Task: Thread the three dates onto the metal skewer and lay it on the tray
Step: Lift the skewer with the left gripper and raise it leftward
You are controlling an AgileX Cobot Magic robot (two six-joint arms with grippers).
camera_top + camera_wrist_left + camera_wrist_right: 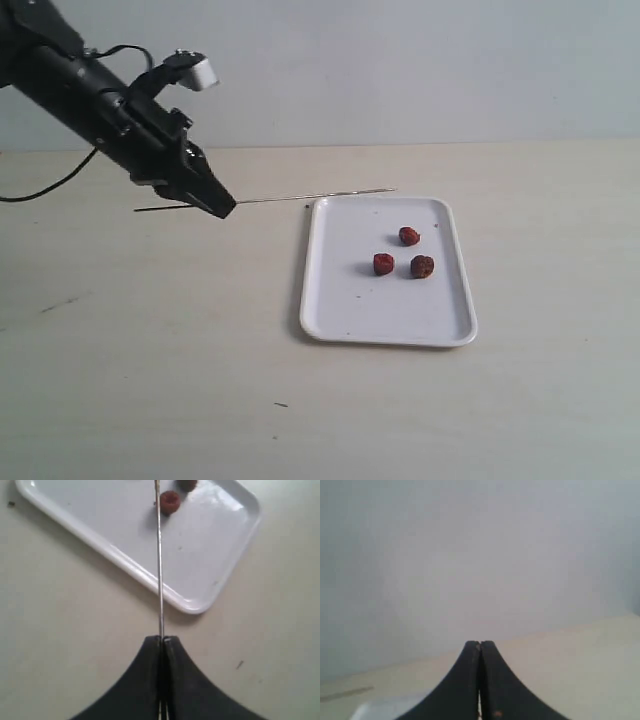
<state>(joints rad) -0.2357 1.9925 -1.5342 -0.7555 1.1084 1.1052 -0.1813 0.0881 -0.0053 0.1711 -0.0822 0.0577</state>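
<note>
Holding skewer [310,196] level: left pincer [222,205] clamped shut on it, tip near far edge of tray [330,300]. Three dates [384,264] loose mid-tray. Right pincer [480,644] closed, empty. Aim tip through date's centre; brace date against rolling.

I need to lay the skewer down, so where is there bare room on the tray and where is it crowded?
On the tray, bare: the near half, between the three dates and the near rim, and the strip nearest the left gripper. Crowded: the far middle, where the dates cluster. The skewer it holds reaches over the far side.
</note>
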